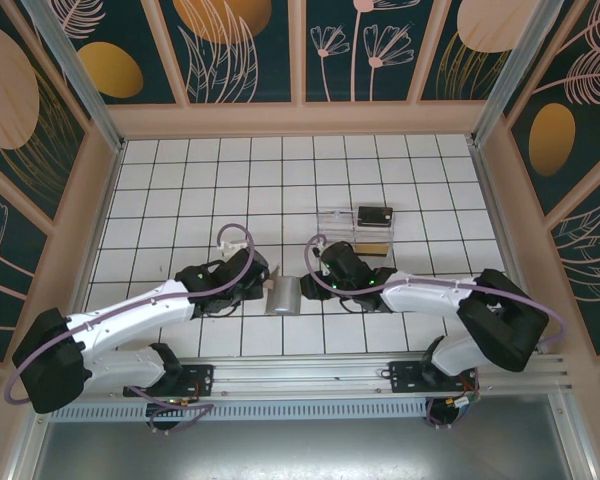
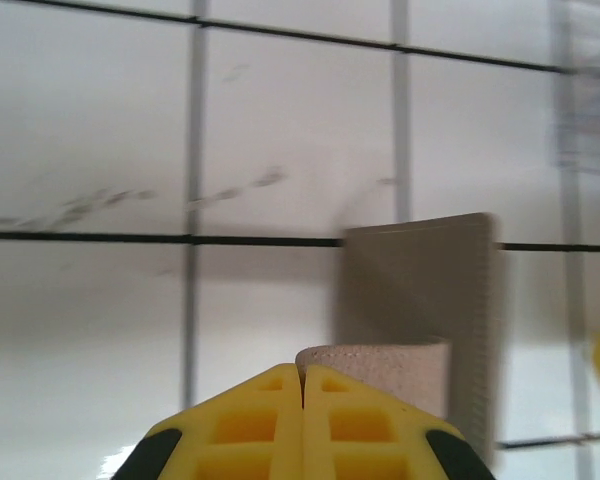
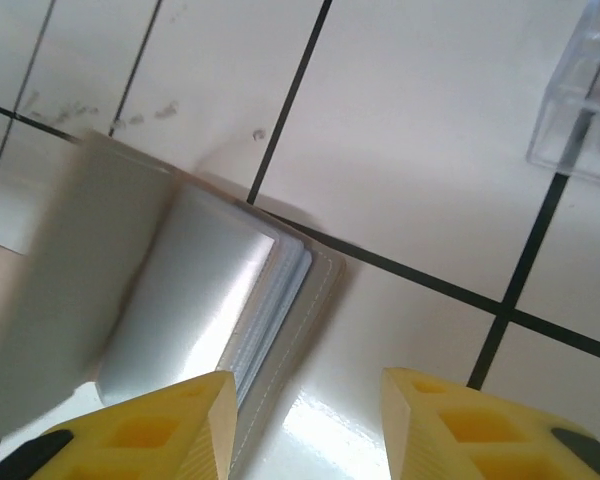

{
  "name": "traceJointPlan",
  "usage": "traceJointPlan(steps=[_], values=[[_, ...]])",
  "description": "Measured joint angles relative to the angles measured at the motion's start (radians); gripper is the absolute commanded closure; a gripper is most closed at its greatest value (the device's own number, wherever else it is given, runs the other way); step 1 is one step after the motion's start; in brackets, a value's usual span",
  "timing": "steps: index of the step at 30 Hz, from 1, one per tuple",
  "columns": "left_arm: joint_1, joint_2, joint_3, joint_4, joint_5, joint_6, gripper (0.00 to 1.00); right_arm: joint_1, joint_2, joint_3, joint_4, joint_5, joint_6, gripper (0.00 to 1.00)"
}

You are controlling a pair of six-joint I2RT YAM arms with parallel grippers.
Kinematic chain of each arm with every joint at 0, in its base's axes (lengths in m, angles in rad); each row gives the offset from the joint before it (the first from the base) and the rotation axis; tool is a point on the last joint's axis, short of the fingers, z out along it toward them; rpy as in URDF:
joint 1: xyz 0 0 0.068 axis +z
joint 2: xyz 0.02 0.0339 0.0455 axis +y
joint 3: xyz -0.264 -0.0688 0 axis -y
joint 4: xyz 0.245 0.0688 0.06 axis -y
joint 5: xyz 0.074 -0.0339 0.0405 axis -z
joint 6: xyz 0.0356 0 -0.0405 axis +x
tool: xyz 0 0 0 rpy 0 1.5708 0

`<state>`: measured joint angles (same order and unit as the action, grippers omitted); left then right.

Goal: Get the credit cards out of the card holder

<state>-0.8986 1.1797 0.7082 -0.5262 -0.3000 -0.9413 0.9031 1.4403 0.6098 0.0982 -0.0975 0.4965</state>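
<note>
Leftmost, the left gripper (image 2: 302, 378) is clamped shut on the card holder (image 2: 435, 310) by its tan strap tab (image 2: 380, 368), and 1 grey panel stands upright (seen from the wrist). Just right of it, the right gripper (image 3: 305, 405) hovers over the holder's blue-grey inside with its 2 fingers (image 3: 190, 410) spread apart and nothing between them; thin layered edges (image 3: 285, 285) sit tucked in the pocket. Further right and far, the clear tray (image 1: 338, 222) carries 1 dark card (image 1: 375, 214) and 1 tan-gold card (image 1: 373, 243).
</note>
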Motion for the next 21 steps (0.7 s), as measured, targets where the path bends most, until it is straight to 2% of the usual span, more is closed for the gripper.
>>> traceJointPlan(steps=[11,21], values=[[0.019,0.08,-0.019,-0.147,-0.112,-0.018,1.0,0.002,0.177,0.059,0.059,-0.103,0.014,0.58],[0.022,0.089,-0.041,-0.181,-0.159,-0.052,1.0,-0.008,0.184,0.052,0.076,-0.127,0.045,0.66]])
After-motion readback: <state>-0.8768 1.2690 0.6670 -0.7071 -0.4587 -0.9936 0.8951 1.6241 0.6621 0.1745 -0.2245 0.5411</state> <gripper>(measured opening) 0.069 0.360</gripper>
